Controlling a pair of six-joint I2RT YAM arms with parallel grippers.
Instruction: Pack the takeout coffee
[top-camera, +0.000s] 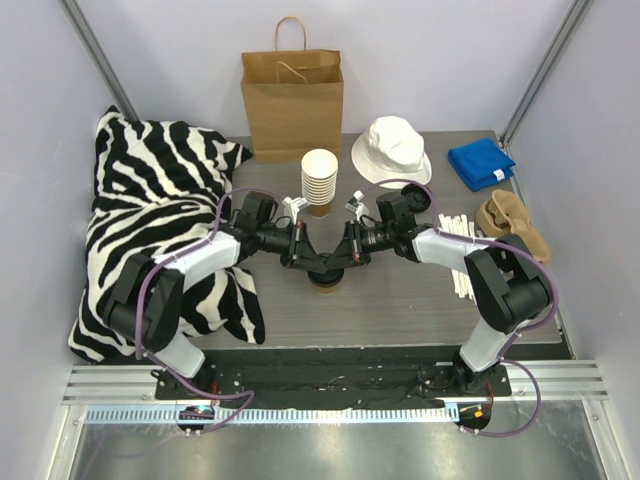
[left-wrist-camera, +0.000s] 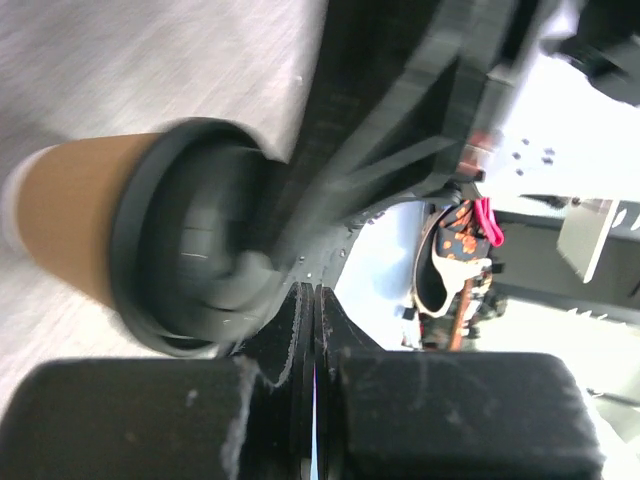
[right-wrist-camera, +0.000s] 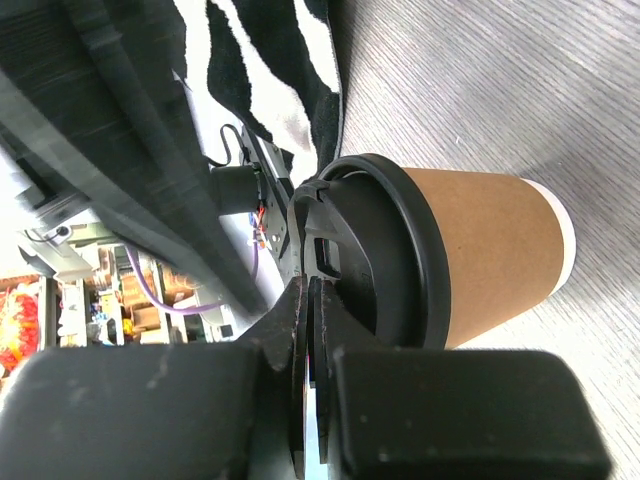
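The takeout coffee (top-camera: 327, 288), a kraft-brown cup with a black lid, stands upright at the table's middle, mostly hidden under both grippers. My left gripper (top-camera: 314, 267) and right gripper (top-camera: 341, 267) meet tip to tip just above its lid. Both are shut and hold nothing. In the left wrist view the cup (left-wrist-camera: 75, 220) is blurred, and my shut left gripper (left-wrist-camera: 315, 298) sits at the lid's (left-wrist-camera: 190, 245) edge. In the right wrist view the cup (right-wrist-camera: 490, 250) is sharp, and my shut right gripper (right-wrist-camera: 313, 292) touches the lid (right-wrist-camera: 395, 250) near its sip tab.
A brown paper bag (top-camera: 292, 100) stands at the back. A stack of lidless cups (top-camera: 319, 180) is just behind the grippers. A white hat (top-camera: 392, 148), blue cloth (top-camera: 481, 163), pulp carrier (top-camera: 512, 222) and white sticks (top-camera: 462, 258) lie right. A zebra blanket (top-camera: 150, 220) lies left.
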